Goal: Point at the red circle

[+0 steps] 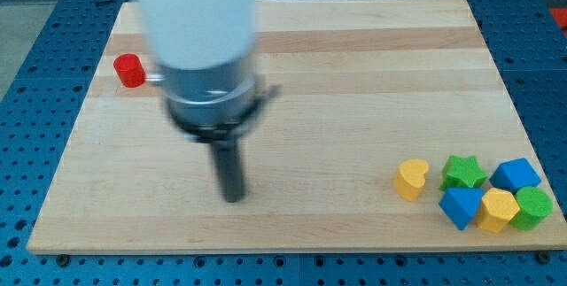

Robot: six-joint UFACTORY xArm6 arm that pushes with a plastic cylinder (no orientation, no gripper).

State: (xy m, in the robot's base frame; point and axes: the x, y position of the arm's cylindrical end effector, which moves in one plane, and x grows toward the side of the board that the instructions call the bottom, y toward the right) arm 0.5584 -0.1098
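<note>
The red circle (129, 71) is a small red cylinder near the board's left edge, toward the view's top. My tip (233, 197) is moving fast just over the wooden board left of centre, well below and to the right of the red circle. The arm's blurred white and grey body (202, 47) looms above the rod and stands just right of the red circle in the view.
A cluster sits at the bottom right: a yellow heart (411, 179), a green star (463, 173), a blue block (516, 175), a blue block (460, 206), a yellow hexagon (498, 210) and a green block (533, 207). The board (372, 82) lies on a blue perforated table.
</note>
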